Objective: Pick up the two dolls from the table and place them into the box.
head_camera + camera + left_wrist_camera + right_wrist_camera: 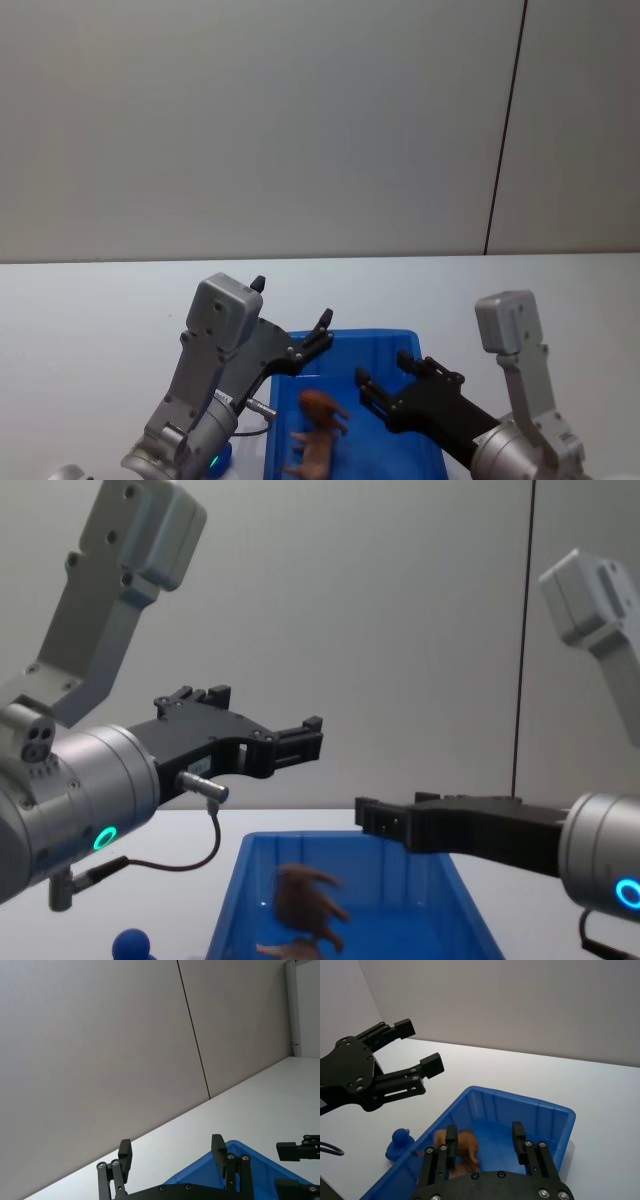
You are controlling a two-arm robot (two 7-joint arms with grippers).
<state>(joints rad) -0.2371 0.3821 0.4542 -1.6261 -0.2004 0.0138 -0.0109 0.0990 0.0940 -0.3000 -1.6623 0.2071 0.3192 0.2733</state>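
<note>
My left gripper (290, 305) hangs wide open and empty over the 10 o'clock corner of the box (400, 336). My right gripper (383, 367), also spread and empty, is over its 1 o'clock end. A reddish-brown doll (322, 415) is inside the box, and a blue doll (399, 1142) sits on the table (100, 320) just beside its 8 o'clock wall.

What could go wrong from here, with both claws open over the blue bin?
1. The small blue round-headed doll sits on the broad white table, outside the wall of the large blue ribbed plastic box and close under the left arm. A sweep there might knock it away, or it may be left out.
2. The left claw and right claw hang open close together over the box. Moving both at once might make them collide.
</note>
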